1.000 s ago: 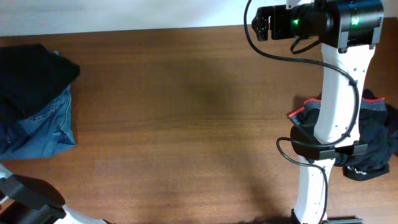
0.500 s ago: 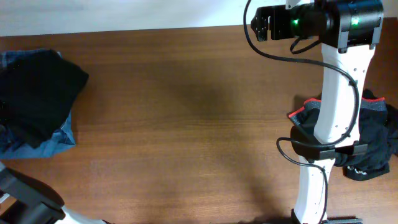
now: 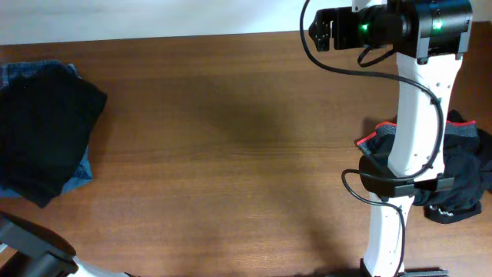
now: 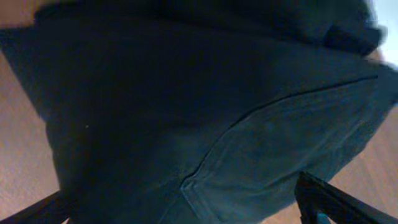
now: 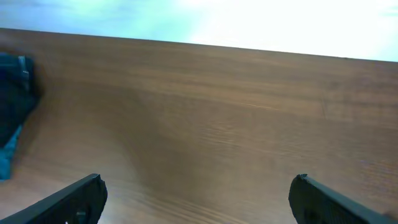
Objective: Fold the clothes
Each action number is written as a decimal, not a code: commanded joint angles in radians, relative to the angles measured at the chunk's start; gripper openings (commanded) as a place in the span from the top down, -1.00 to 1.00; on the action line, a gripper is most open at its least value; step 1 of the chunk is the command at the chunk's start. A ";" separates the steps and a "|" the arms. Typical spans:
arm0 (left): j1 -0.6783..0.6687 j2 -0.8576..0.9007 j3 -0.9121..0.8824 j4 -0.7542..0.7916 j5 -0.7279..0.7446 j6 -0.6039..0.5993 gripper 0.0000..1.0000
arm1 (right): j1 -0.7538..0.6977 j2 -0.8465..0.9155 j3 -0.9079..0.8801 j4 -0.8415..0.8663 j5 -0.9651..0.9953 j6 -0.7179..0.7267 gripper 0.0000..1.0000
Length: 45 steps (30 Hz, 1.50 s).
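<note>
Since the earlier frame, the black garment (image 3: 46, 142) at the far left of the tabletop (image 3: 231, 154) has been let down and spread out over the blue jeans (image 3: 83, 171). Far less of the denim is left showing, now only a strip at the top edge and a corner at the lower right of the pile. Part of the left arm (image 3: 31, 250) is seen at the lower left corner of the overhead view. In the left wrist view the left end effector (image 4: 183, 208) is held well above dark cloth with a curved stitched seam. Its fingers (image 4: 329, 199) are spread wide to either side, and nothing is pinched between them. Whether that cloth is the black garment or the denim cannot be told. The middle of the tabletop is seen as bare brown wood. Towards the right, the right end effector (image 5: 202, 199) is held above the wood near the far edge, spread wide and gripping nothing. The right arm (image 3: 415, 115) is stretched from the near edge to the far edge. Beneath and beside it, at the right edge, a second black garment (image 3: 469, 169) is left crumpled, with its grey waistband (image 3: 373, 140) edged in red turned towards the centre.
</note>
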 commanded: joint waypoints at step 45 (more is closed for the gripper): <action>-0.431 0.193 0.055 0.301 -0.432 0.921 -0.98 | 0.032 0.007 -0.009 -0.006 -0.132 -0.003 -0.97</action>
